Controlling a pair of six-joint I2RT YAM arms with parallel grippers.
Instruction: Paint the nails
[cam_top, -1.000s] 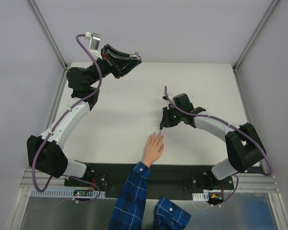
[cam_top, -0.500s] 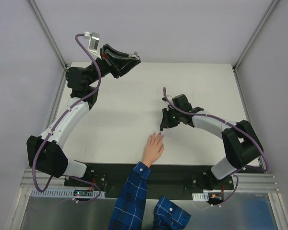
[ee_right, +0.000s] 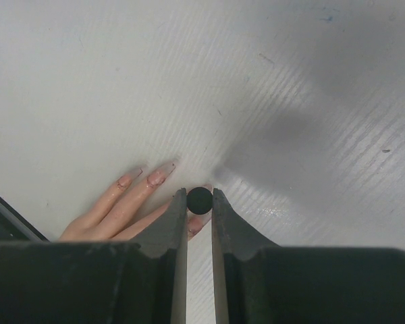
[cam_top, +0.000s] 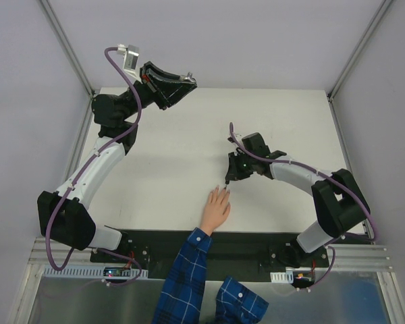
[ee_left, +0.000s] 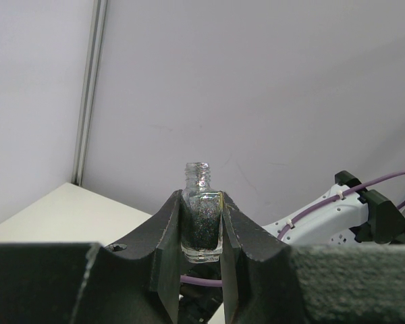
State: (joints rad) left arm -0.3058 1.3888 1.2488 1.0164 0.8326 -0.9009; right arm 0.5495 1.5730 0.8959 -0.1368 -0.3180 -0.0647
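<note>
We see the white table [cam_top: 175, 169] almost whole in the overhead view, though its near edge is hidden behind the black base rail. The person is cut off by the bottom of that frame. Only two blue plaid sleeves [cam_top: 189, 270] and one hand [cam_top: 216, 209] show, the hand lying flat at lower centre with its fingers pointing up the frame.

The left arm [cam_top: 94, 169] rises along the left side and bends over the table's upper left corner, carrying the left claw [cam_top: 182, 84] high off the surface. The right arm [cam_top: 304, 177] reaches in low from the lower right, elbow out, with the right claw [cam_top: 228, 177] tilted down just above the fingertips.

In the left wrist view the left claw [ee_left: 201, 216] is clamped on a small glass bottle [ee_left: 202, 226]. The bottle stands upright with dark glittery contents, and its sides are covered by the fingers. In the right wrist view the right claw [ee_right: 199, 197] pinches a black round cap [ee_right: 199, 200], which we see end on. Whatever hangs beneath the cap is hidden.

The nails [ee_right: 154, 177] sit left of centre in that view, long and pale on the two fingers in plain sight. A third fingertip is mostly covered by the cap and the claw, so we cannot tell whether anything touches it. From above the nails are small but can be made out.
</note>
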